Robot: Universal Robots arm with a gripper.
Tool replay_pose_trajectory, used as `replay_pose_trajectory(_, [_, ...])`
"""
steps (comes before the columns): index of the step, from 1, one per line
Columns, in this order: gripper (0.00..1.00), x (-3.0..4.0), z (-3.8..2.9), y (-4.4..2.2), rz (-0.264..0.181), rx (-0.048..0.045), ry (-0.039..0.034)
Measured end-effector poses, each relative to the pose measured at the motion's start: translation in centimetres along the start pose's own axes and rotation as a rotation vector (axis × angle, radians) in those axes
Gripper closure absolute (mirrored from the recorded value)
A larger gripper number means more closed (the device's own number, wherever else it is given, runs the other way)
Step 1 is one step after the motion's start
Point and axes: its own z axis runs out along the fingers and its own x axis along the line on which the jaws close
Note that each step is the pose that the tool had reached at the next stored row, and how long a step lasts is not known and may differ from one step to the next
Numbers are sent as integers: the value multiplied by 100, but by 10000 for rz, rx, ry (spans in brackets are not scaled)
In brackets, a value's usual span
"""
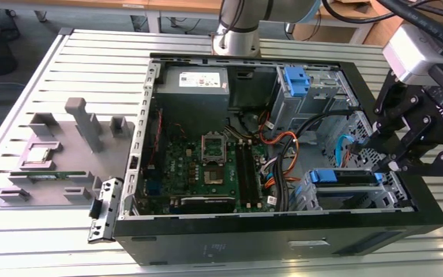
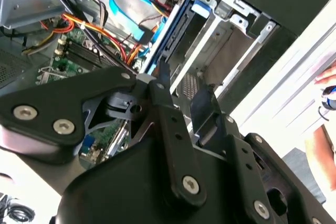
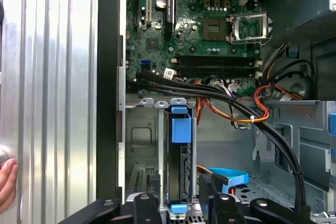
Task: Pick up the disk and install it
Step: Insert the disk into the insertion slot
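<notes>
Disk (image 3: 180,165): blue-railed, standing on edge in the drive cage (image 3: 140,145) at a corner of the case (image 1: 283,234). Its long axis runs from the gripper (image 3: 179,196) toward the motherboard (image 3: 210,24). Gripper: jaws part open, empty, fingers (image 3: 148,203) straddling the disk's near end.

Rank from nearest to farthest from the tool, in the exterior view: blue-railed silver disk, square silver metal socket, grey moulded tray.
1. Blue-railed silver disk, right beside the tool.
2. Square silver metal socket, mid-view.
3. Grey moulded tray, at the exterior view's left.
</notes>
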Motion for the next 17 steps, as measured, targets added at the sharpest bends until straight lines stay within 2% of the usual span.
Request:
replay_pose_trajectory(11, [58,11,146,20,-44,149,0])
replay_pose_trajectory(17, [58,-5,160,26,-46,162,-2])
